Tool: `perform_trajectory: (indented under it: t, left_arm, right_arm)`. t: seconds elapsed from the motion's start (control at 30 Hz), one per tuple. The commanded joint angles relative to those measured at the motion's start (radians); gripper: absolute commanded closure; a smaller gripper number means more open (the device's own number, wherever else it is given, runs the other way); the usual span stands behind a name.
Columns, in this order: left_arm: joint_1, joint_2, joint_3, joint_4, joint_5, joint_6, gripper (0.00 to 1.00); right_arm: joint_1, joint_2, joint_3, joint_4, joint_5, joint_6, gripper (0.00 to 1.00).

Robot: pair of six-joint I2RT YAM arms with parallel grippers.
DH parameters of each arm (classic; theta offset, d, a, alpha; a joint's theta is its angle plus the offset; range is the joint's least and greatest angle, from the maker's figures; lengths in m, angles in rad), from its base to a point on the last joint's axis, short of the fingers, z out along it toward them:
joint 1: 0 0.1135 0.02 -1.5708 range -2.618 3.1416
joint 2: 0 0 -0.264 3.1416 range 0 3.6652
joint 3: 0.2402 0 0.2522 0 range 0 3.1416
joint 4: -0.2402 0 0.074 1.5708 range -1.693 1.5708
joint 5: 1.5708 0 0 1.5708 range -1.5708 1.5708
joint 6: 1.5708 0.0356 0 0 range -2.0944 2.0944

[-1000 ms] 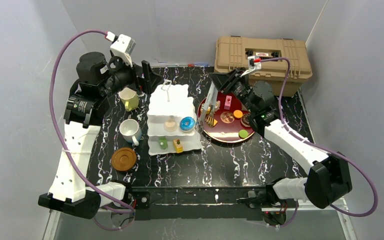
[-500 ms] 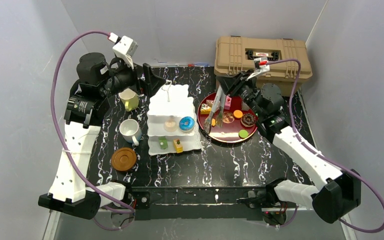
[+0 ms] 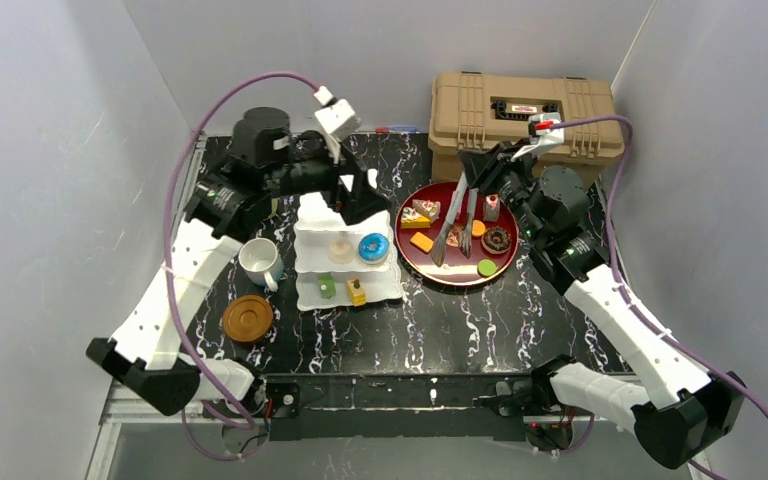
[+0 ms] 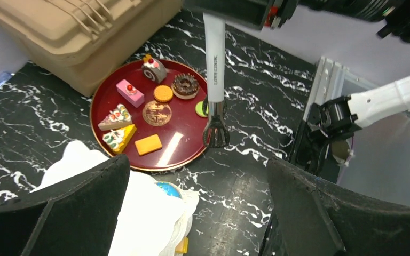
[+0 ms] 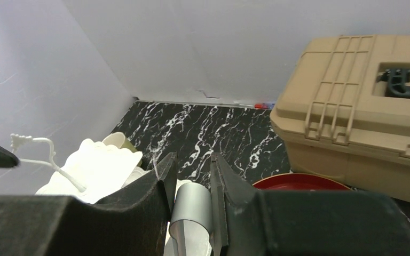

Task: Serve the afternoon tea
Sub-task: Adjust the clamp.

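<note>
The white three-tier cake stand (image 3: 332, 252) holds a blue donut (image 3: 373, 246) and small pastries on its lower tiers. My left gripper (image 3: 356, 197) hovers open over its top (image 4: 139, 213), nothing between the fingers (image 4: 320, 213). My right gripper (image 3: 476, 176) is shut on silver tongs (image 3: 452, 222), which hang over the red tray (image 3: 460, 283) of toy pastries (image 4: 157, 113). The tongs' tips (image 4: 215, 133) sit near the tray's rim. The white mug (image 3: 258, 260) and a brown coaster (image 3: 247, 317) stand left of the stand. The pale mug (image 5: 118, 141) shows best in the right wrist view.
The tan ribbed case (image 3: 525, 115) sits at the back right, just behind the tray. The left arm stretches across the back left of the black marble table (image 3: 480, 320). Grey walls close in on both sides.
The left arm has swung right from above the mugs to over the cake stand's top. The right gripper has carried the tongs right, from the tray's left edge towards its middle.
</note>
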Motion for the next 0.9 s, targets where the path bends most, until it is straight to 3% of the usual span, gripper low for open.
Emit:
perform_trajectory:
  t: [0.0, 0.2, 0.43, 0.67, 0.87]
  left_arm:
    - [-0.062, 0.05, 0.028, -0.009, -0.008, 0.086, 0.02]
    - [-0.133, 0.09, -0.008, 0.052, -0.075, 0.169, 0.02]
    - [-0.142, 0.099, -0.049, 0.086, 0.105, 0.192, 0.02]
    - [-0.152, 0.123, -0.1, 0.122, 0.197, 0.23, 0.02]
    - [-0.198, 0.106, -0.171, 0.173, 0.123, 0.262, 0.02]
  right_arm:
    - [-0.003, -0.047, 0.063, -0.021, 0.092, -0.032, 0.99]
    - [-0.003, -0.05, 0.087, -0.035, 0.12, -0.031, 0.99]
    - [-0.003, -0.089, 0.085, 0.01, 0.07, -0.006, 0.99]
    - [-0.003, -0.113, 0.086, 0.075, -0.026, 0.08, 0.99]
    - [-0.003, -0.098, 0.103, 0.132, -0.051, 0.159, 0.99]
